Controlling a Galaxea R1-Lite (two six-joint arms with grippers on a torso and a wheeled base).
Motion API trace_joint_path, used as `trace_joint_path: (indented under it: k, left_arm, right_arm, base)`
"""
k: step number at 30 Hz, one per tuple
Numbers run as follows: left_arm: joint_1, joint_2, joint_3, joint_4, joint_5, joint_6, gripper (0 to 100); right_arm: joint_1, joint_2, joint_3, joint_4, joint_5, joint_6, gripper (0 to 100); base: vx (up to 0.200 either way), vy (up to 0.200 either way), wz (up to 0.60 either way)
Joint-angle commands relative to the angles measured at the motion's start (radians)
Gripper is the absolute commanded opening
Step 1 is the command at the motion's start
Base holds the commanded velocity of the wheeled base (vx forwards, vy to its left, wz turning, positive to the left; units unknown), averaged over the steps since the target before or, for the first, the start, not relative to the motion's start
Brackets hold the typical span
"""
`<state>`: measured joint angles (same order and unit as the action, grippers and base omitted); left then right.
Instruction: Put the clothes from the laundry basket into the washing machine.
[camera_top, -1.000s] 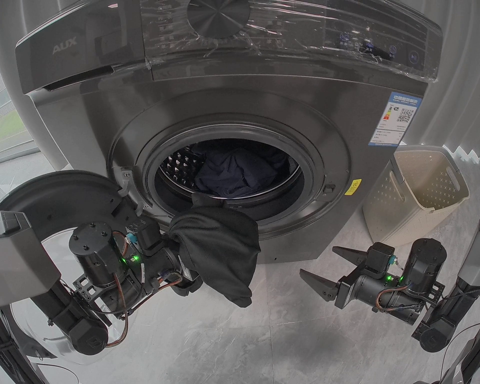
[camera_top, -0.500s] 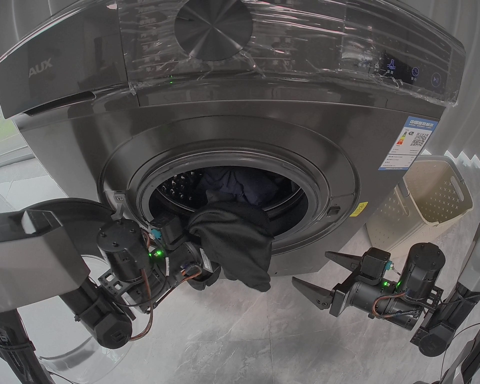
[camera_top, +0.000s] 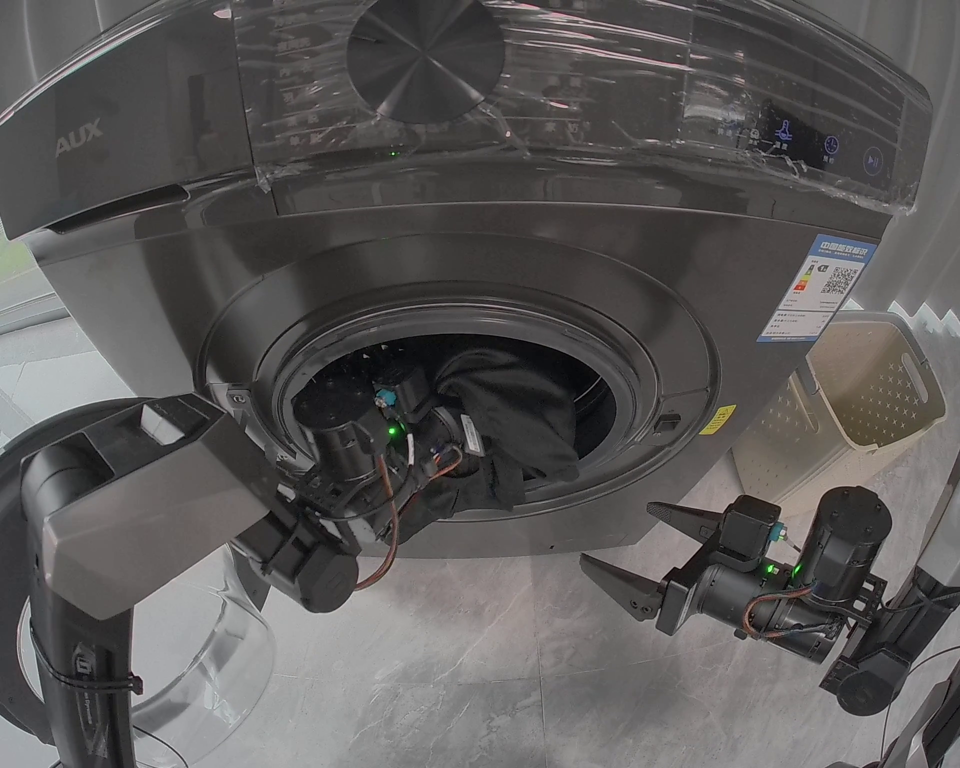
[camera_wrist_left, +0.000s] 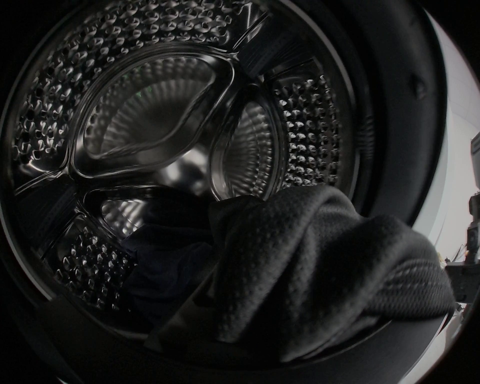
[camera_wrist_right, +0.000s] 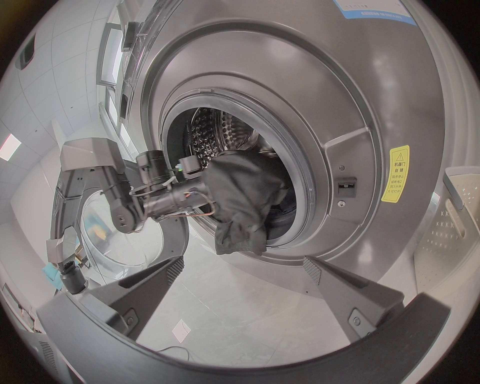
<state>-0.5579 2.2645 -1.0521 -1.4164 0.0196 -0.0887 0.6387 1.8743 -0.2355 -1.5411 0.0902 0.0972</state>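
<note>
The washing machine (camera_top: 480, 240) fills the upper frame of the head view, its door (camera_top: 190, 650) swung open at lower left. The left gripper (camera_top: 488, 440) sits in the drum mouth at centre, clamped on the black garment (camera_top: 525, 420) – most of the cloth is inside, and a fold hangs over the lower rim. Deeper in the drum (camera_wrist_left: 150, 110) lies dark blue clothing (camera_wrist_left: 165, 260). At lower right the right gripper (camera_top: 618, 538) hovers over the floor, fingers spread apart and holding nothing. The laundry basket (camera_top: 860, 400) stands at the right edge, beside the machine.
</note>
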Motion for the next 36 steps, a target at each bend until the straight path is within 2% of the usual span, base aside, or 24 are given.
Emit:
trace_joint_path:
  k: [1,3,4,11,18,19,24,26,29,36]
  left_arm:
    - [0.033,0.167,-0.275,0.146,0.023,0.0,0]
    - [0.035,0.181,-0.316,0.177,0.028,0.0,0]
    - [0.042,0.208,-0.391,0.217,0.046,0.0,0]
    - [0.065,0.271,-0.625,0.29,0.112,-0.006,0]
    - [0.078,0.271,-0.628,0.298,0.126,-0.013,0]
    - [0.078,0.262,-0.597,0.307,0.126,-0.02,100]
    - [0.065,0.181,-0.476,0.373,0.125,-0.08,100]
    - [0.062,0.15,-0.433,0.409,0.114,-0.091,100]
    - [0.053,0.129,-0.385,0.455,0.099,-0.092,100]
    - [0.044,0.161,-0.385,0.505,0.092,-0.083,100]
  right_arm:
    - [0.004,0.002,0.001,-0.001,-0.001,0.001,100]
    - [0.004,0.003,0.001,-0.001,-0.001,0.001,100]
    - [0.009,0.005,0.001,-0.001,-0.001,0.001,100]
    - [0.016,0.006,0.001,-0.001,-0.001,0.001,100]
    - [0.016,0.005,0.001,-0.001,-0.001,0.002,100]
    - [0.016,0.006,0.001,-0.001,-0.001,0.002,100]
    - [0.013,0.006,0.001,-0.001,0.0,0.002,100]
    - [0.015,0.006,0.001,-0.001,0.0,0.002,100]
    - [0.015,0.006,0.001,-0.001,-0.001,0.002,100]
    - [0.015,0.006,-0.001,-0.001,-0.001,0.002,100]
  base:
    - [0.0,0.0,0.0]
    - [0.0,0.0,0.0]
    - [0.0,0.0,0.0]
    - [0.0,0.0,0.0]
    - [0.0,0.0,0.0]
    - [0.0,0.0,0.0]
    - [0.0,0.0,0.0]
    - [0.0,0.0,0.0]
    - [0.0,0.0,0.0]
    - [0.0,0.0,0.0]
